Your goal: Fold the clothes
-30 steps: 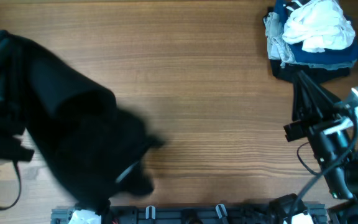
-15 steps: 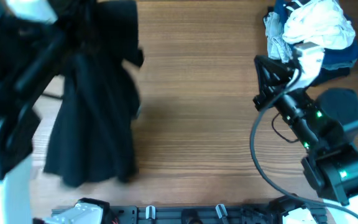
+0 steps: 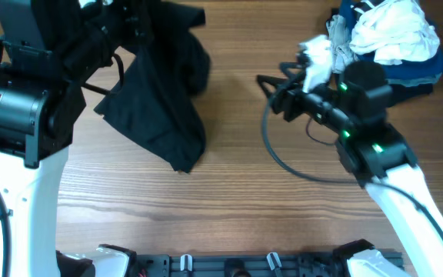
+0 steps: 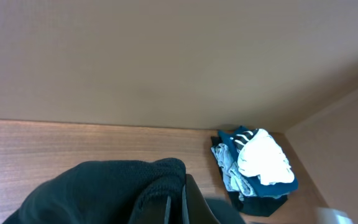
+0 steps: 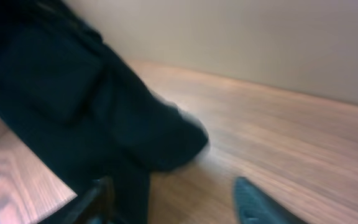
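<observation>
We see the shirt [image 3: 168,100] bunched up and hanging at about 10 o'clock of the desk [image 3: 229,192] in the overhead view. Its upper part is gathered at the left arm, and its loose lower end trails toward 5 o'clock, where it reaches the wood. The left fingers [image 4: 180,205] are closed on it. In the left wrist view the black cloth is piled right against them, and we cannot tell which part of the shirt they pinch.

The right fingers [image 3: 274,86] sit near the middle of the desk, a little toward 12 o'clock. They point toward 9 o'clock, at the shirt, and are apart from it. They stand wide: in the right wrist view the 2 tips show at the bottom edge with bare wood between them. The shirt [image 5: 73,106] fills the left of that view, blurred.

A heap [image 3: 391,35] of white, grey and blue garments lies at 1 o'clock, just behind the right arm's wrist. It also shows in the left wrist view [image 4: 257,168], well apart from the shirt.
</observation>
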You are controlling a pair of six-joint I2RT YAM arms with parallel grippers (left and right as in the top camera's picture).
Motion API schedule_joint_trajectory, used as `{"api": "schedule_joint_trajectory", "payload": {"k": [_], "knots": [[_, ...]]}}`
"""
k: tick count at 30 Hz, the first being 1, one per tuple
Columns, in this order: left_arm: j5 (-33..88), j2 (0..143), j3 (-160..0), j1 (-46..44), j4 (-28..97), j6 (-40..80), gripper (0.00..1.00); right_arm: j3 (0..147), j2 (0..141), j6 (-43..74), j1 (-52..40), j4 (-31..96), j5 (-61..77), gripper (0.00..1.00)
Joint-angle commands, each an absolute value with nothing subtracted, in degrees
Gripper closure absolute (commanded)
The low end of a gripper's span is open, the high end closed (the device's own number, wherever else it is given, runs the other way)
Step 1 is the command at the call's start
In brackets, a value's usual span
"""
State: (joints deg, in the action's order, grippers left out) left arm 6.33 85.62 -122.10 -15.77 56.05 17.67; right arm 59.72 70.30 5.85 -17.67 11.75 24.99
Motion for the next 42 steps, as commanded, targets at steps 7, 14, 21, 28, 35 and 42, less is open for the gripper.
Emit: {"api": "schedule_joint_trajectory", "payload": {"k": [7,14,21,28,35,42], "knots": [[7.2,83.6,-122.5,-16.0,55.0,16.7,0.96,60.2,86.5,-0.1,-20.4,8.1,41.2,0.23],[7.3,83.6,-122.5,-16.0,54.9,16.7,0.96,60.2,86.5,0.0,-24.7,6.3,40.5,0.20],[10.5,83.6,-122.5,-16.0,55.0,16.7,0.96,60.1,87.3,0.3,-28.2,1.8,35.7,0.19],[12.2,83.6,-122.5,-16.0,55.0,16.8,0.96,60.1,90.9,4.4,-30.9,-7.0,32.9,0.19],[12.9,83.6,-122.5,-16.0,55.0,16.9,0.96,60.1,95.8,9.6,-34.3,-15.9,27.9,0.16],[13.0,83.6,-122.5,-15.9,55.0,16.7,0.96,60.1,97.5,14.7,-34.2,-19.4,21.2,0.89]]}}
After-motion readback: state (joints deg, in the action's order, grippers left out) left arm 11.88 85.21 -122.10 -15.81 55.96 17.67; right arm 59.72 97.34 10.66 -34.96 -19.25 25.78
